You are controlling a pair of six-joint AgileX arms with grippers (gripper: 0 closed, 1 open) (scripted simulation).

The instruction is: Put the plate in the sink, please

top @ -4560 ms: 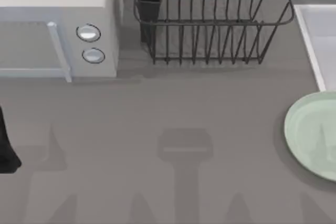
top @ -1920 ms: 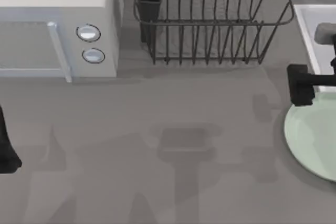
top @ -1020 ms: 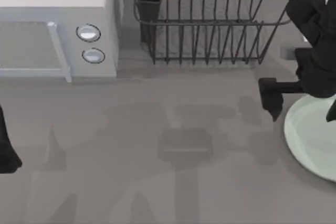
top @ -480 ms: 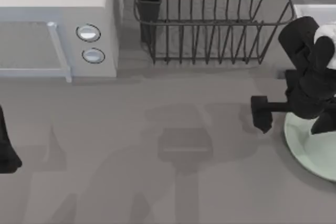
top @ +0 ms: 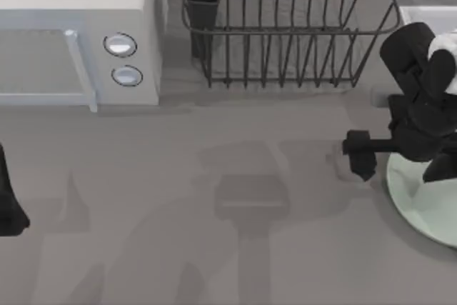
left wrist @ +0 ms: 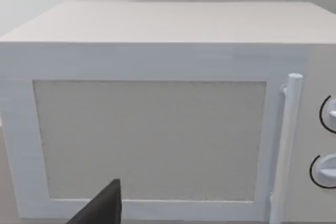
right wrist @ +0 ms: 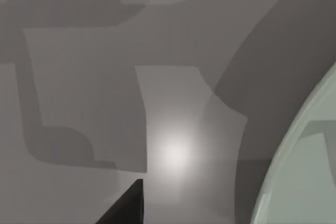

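Note:
The pale mint-green plate [top: 423, 203] lies flat on the grey counter at the right edge of the top view; its rim [right wrist: 307, 174] curves past in the right wrist view. My right gripper [top: 400, 161] hangs open over the plate's left rim. One finger [top: 360, 156] is outside the plate on the counter side, the other is above the plate. The sink [top: 418, 12] shows as a pale rim at the far right, partly hidden behind the right arm. My left gripper [top: 8, 205] is parked at the left edge.
A dark wire dish rack [top: 285, 30] with a black cup holder stands at the back, just left of the sink. A white microwave [top: 71, 41] occupies the back left, and its door [left wrist: 152, 135] faces the left wrist camera.
The right arm came in from the right and swung its gripper over the plate's left rim. In the last half second it only shifted slightly. The plate and left arm have not moved.

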